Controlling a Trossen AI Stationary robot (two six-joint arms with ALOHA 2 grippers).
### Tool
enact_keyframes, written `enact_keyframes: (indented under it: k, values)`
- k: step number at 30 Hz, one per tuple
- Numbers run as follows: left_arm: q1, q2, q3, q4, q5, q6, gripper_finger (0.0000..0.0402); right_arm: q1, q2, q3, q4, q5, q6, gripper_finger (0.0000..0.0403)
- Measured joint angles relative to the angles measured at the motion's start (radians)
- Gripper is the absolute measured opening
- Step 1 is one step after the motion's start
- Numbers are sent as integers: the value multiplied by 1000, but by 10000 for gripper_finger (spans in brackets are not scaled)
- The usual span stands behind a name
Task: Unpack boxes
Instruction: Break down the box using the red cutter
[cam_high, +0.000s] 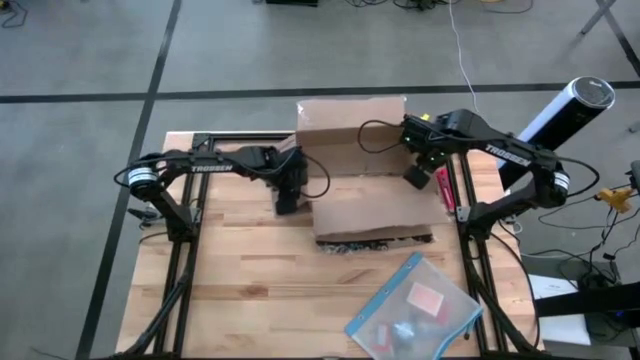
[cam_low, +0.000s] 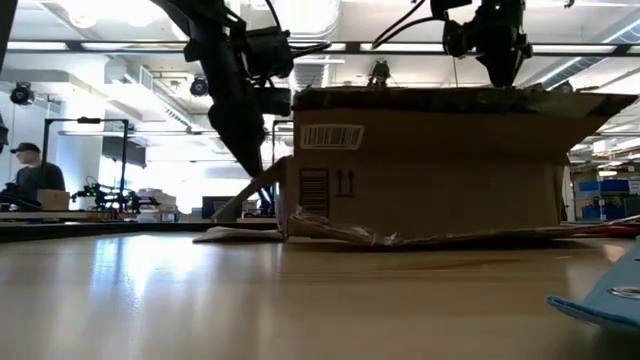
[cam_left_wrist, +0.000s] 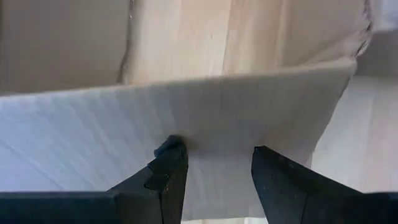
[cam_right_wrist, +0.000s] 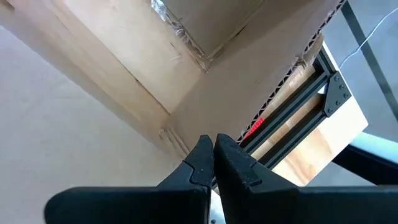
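The brown cardboard box (cam_high: 365, 185) stands open in the middle of the table, with its white barcode label (cam_low: 331, 136) on the near wall. Its left flap (cam_low: 250, 198) slopes down to the tabletop. My left gripper (cam_high: 288, 198) is open at the box's left side, its fingers pointing at the flap's face (cam_left_wrist: 211, 118). My right gripper (cam_high: 416, 176) is shut. It hangs over the open box just inside the right wall (cam_right_wrist: 261, 74), about level with the top rim (cam_low: 500, 82). My left gripper points its open fingers (cam_left_wrist: 169, 163) at the flat face of the box's left flap (cam_left_wrist: 205, 140). One fingertip lies right at the cardboard. I cannot tell whether it touches. The flap's free edge (cam_left_wrist: 186, 81) stands beyond the fingertips.
A clear plastic pouch with a blue edge (cam_high: 415, 305) lies near the table's front right. A small red tool (cam_high: 446, 190) lies by the right frame rail (cam_right_wrist: 298, 118). A black and white cylinder (cam_high: 566, 108) stands beyond the right edge. A person (cam_low: 25, 175) sits far behind.
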Motion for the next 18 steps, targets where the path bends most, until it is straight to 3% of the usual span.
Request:
enact_keyframes:
  k: [18]
  values:
    - [2,-63,-121,8,13,-24,155,0,-120,-32,3,-4,139,0]
